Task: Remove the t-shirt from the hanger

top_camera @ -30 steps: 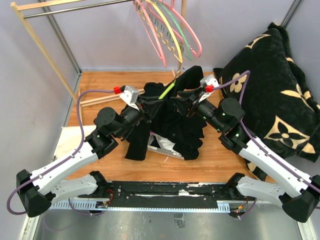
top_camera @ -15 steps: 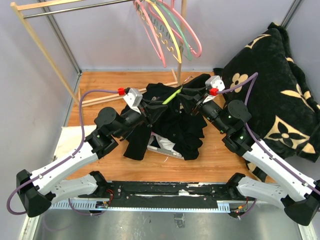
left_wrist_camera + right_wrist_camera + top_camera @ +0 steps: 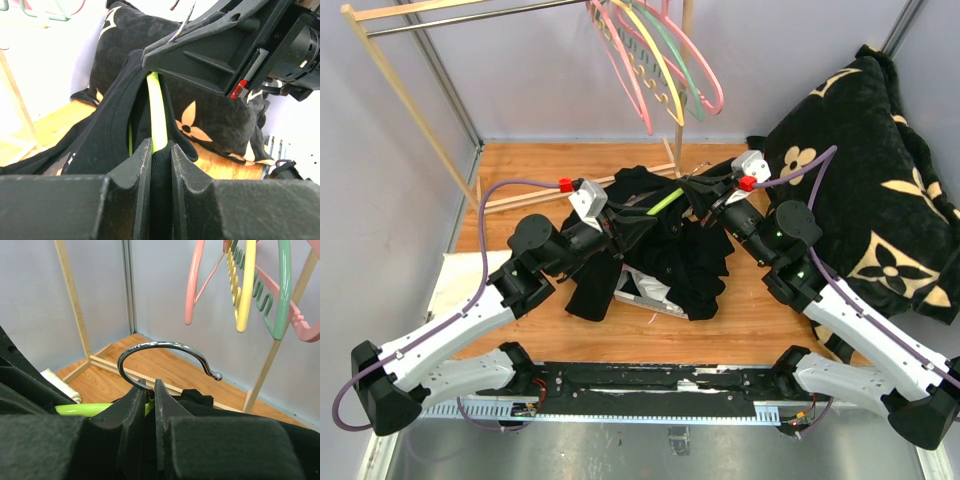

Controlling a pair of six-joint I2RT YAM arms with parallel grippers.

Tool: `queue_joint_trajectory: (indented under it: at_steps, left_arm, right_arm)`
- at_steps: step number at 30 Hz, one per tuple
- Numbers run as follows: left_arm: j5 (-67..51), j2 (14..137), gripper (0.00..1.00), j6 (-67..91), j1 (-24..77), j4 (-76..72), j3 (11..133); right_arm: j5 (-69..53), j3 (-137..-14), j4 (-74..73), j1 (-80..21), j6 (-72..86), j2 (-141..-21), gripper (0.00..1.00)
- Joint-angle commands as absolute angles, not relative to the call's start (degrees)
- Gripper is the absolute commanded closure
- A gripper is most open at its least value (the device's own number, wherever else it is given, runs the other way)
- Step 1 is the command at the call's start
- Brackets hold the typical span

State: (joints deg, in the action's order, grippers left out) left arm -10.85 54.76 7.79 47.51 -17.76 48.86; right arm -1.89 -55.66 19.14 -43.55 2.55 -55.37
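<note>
The black t-shirt hangs bunched between the two arms, its lower folds slumped on the worktop. The left end effector pinches a fold of it. The right end effector is pressed together on the neck of the green hanger, under the chrome hook. Pulled apart, I'd say the collar could snag on a hanger shoulder, or the thin neck could twist loose. The hanger's long axis runs between them, rising toward the right one.
</note>
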Motion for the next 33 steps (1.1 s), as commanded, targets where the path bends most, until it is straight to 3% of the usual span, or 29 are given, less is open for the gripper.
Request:
queue_joint_trajectory:
  at_steps: [1, 7, 13, 16, 33]
  left_arm:
    - [-13.8, 52.8, 0.99, 7.7, 48.2, -23.8, 51.3]
    - [-13.5, 53.1, 0.97, 8.3, 48.2, -23.9, 51.6]
    - [-13.4, 53.8, 0.62, 7.7, 48.2, -20.3, 53.2]
    - [-12.7, 53.1, 0.53, 7.1, 48.2, -18.7, 52.9]
    - [-6.6, 47.0, 0.51, 5.7, 48.2, -7.1, 49.0]
  right_arm:
    - [-0.5, -55.1, 22.8, -44.1, 2.1, -55.1, 0.91]
    - [0.7, -54.3, 24.9, -44.1, 2.3, -54.5, 0.99]
    - [2.6, -55.2, 25.9, -44.1, 2.1, -54.5, 0.99]
    - [3.4, -56.1, 25.7, -44.1, 1.7, -54.8, 0.99]
    - [10.1, -59.4, 24.2, -44.0, -1.0, -54.1, 0.99]
